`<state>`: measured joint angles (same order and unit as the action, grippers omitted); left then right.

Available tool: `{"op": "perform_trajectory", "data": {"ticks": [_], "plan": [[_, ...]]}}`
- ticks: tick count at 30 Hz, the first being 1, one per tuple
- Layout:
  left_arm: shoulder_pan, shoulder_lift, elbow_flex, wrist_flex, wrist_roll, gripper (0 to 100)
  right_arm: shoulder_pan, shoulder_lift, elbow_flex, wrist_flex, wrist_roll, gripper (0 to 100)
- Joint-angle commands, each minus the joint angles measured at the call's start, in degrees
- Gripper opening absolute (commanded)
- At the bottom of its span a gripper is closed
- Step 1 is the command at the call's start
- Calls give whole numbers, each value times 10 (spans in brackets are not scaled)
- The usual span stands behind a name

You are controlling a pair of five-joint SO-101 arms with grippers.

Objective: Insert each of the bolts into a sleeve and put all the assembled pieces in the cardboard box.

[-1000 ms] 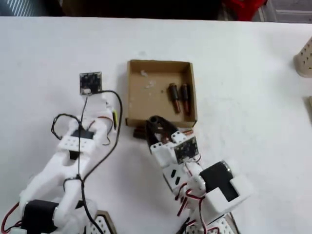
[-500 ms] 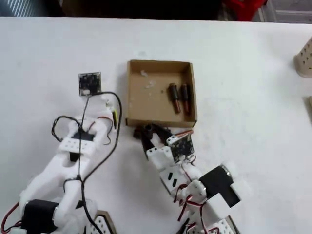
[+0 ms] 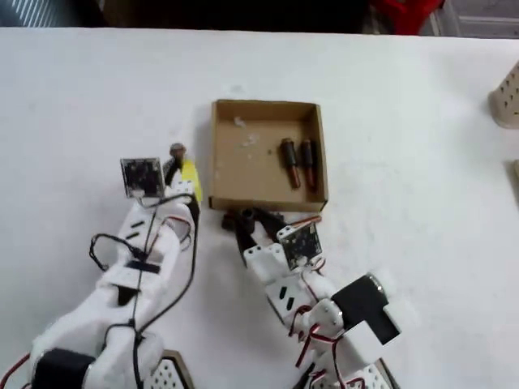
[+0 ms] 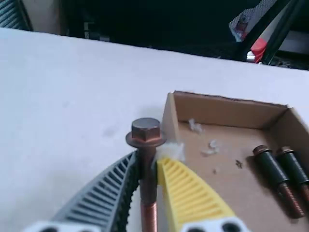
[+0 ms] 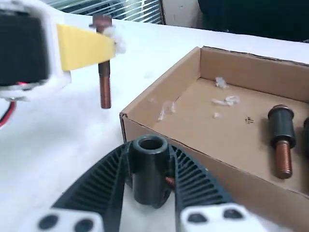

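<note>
Copper bolt (image 4: 145, 134), pinched in the left tool (image 4: 148, 160), is now hanging upright beside the cardboard box (image 3: 251, 174), freshly lifted; the right tool (image 5: 148, 153) is gripping the sleeve (image 5: 149, 169) upright, so insertion looks next.

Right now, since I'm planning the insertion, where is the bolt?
In the high view, the bolt stands upright, clamped in the left hand, just outside the cardboard box's left wall.

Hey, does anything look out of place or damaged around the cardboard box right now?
Only minor: white scraps lie loose on the cardboard box floor, and a similar white bit clings to the yellow finger of the left gripper, beside the bolt. The two assembled pieces lie neatly side by side; nothing looks spilled or broken.
</note>
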<state>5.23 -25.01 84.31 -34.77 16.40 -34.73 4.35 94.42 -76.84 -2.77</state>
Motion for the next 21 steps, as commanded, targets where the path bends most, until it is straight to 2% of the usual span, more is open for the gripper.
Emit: {"op": "perform_trajectory", "data": {"ticks": [1, 4, 14, 18, 21], "plan": [[45, -121, 23, -22, -3, 22, -6, -16, -13, 0, -5, 16], [66, -213, 41, 41, -3, 22, -6, -15, -13, 0, -5, 16], [150, -559, 41, 404, -3, 22, -6, -15, -13, 0, -5, 16], [182, -670, 41, 495, -3, 22, -6, -15, -13, 0, -5, 16], [196, -724, 40, 532, -3, 22, -6, -15, -13, 0, -5, 16]]}}
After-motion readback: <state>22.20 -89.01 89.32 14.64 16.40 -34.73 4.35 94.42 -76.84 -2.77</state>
